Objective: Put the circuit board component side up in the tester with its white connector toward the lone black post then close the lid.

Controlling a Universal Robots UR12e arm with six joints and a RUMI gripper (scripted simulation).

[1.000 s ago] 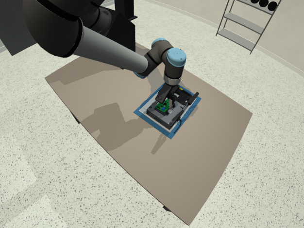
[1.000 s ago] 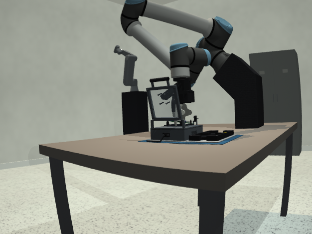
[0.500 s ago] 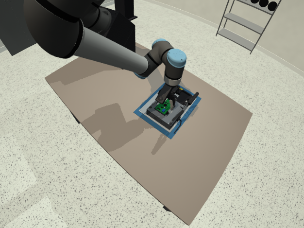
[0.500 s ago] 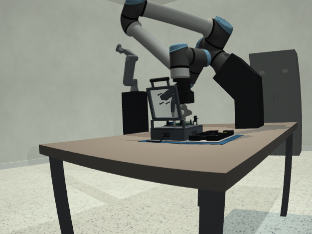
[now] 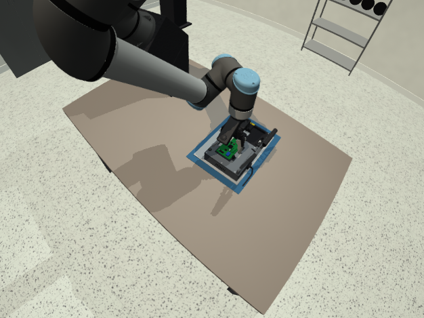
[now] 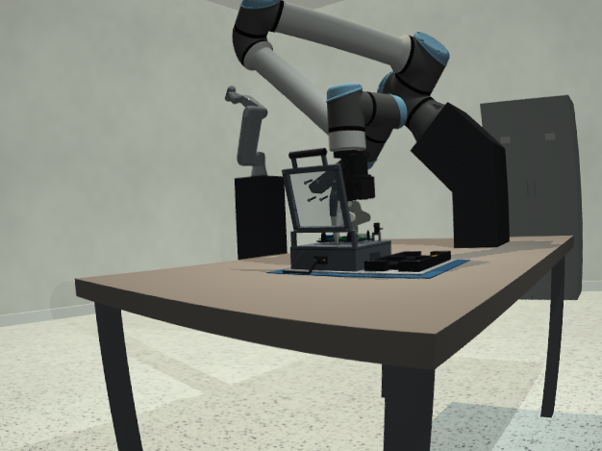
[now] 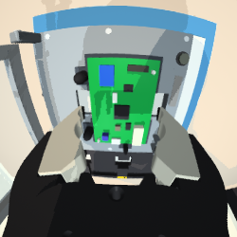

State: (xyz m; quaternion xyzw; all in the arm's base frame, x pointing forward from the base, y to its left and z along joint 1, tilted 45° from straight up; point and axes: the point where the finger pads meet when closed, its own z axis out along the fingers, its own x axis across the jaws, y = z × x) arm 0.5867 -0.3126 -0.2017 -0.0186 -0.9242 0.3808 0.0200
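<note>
The green circuit board [image 7: 122, 101] [image 5: 229, 158] lies component side up in the grey tester. Its white connector [image 7: 137, 136] is at the end nearest the wrist camera. My gripper [image 7: 120, 107] hangs straight over the board, with one finger on each long side. The fingers are open and stand slightly clear of the board's edges. The board also shows in the top view [image 5: 228, 149] under the gripper [image 5: 235, 142]. The tester's clear lid [image 6: 316, 196] stands open and upright. A round black post [image 7: 182, 58] stands at the tester's far right corner.
The black tray [image 6: 407, 260] sits beside the tester on a blue mat [image 5: 233, 154]. The lid's black handle [image 6: 307, 155] rises close beside my wrist. A shelf rack [image 5: 350, 16] and a second grey arm [image 6: 248, 134] stand away from the table.
</note>
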